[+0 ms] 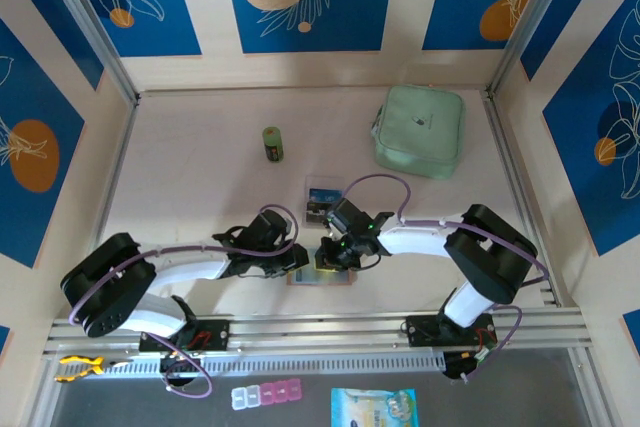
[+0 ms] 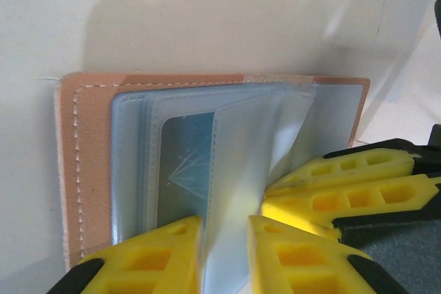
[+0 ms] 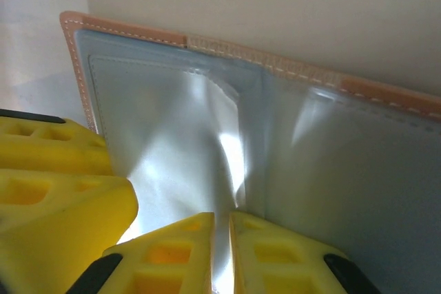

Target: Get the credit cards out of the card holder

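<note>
Our left pincer (image 2: 225,256) is still part open around a clear sleeve (image 2: 238,170) of the holder (image 2: 69,170) and our right pincer pinches another narrowly; we should part them gently, exposing the blue card (image 2: 185,163).

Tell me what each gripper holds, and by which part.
Only the right gripper holds the open card holder. The left gripper is still part open around a clear pocket leaf at its edge; the right gripper pinches another.
</note>
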Controlling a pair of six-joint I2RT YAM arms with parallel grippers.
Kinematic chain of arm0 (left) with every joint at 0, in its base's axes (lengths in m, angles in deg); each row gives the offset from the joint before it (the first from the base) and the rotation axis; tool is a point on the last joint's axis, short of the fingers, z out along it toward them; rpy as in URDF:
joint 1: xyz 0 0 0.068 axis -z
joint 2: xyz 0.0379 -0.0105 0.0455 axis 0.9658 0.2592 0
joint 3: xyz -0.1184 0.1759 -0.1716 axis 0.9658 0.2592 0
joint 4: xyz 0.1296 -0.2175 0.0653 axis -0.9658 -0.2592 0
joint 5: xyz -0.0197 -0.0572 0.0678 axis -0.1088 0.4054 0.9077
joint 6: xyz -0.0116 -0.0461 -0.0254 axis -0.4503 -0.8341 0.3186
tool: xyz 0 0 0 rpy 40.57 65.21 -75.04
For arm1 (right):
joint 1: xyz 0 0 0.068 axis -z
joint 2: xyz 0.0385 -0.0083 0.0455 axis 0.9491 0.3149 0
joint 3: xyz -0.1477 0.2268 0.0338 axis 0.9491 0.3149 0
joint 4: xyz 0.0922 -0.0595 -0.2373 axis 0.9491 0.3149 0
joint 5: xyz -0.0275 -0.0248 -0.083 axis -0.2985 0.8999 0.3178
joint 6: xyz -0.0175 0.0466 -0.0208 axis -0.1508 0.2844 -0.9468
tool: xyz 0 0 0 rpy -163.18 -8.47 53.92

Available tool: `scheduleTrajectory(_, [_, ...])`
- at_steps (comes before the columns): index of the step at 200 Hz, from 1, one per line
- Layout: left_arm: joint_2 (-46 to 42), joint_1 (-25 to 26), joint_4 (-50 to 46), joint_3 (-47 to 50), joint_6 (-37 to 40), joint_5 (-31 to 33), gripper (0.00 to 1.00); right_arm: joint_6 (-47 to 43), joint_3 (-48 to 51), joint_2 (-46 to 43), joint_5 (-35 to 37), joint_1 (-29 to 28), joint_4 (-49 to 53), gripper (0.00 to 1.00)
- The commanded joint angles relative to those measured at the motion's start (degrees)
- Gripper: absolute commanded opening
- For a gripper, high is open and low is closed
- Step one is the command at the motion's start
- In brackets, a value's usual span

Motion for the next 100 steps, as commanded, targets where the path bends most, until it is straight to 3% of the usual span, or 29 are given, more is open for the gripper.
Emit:
scheduleTrajectory(1, [0.27, 0.60, 0.07, -1.82, -0.22, -0.82, 0.23, 0.30, -0.11, -2.78, -0.62, 0.19, 2.29, 0.19])
scheduleTrajectory(30, [-0.50, 0.61, -1.40, -3.02, 0.25, -0.69, 0.23, -0.10, -1.02, -6.23, 1.56, 0.70, 5.99, 0.24])
scheduleTrajectory(100, [2.70, 1.56, -1.48, -6.76, 1.13, -1.89, 0.21, -1.04, 0.20, -14.83, 3.63, 4.92, 11.82, 0.26])
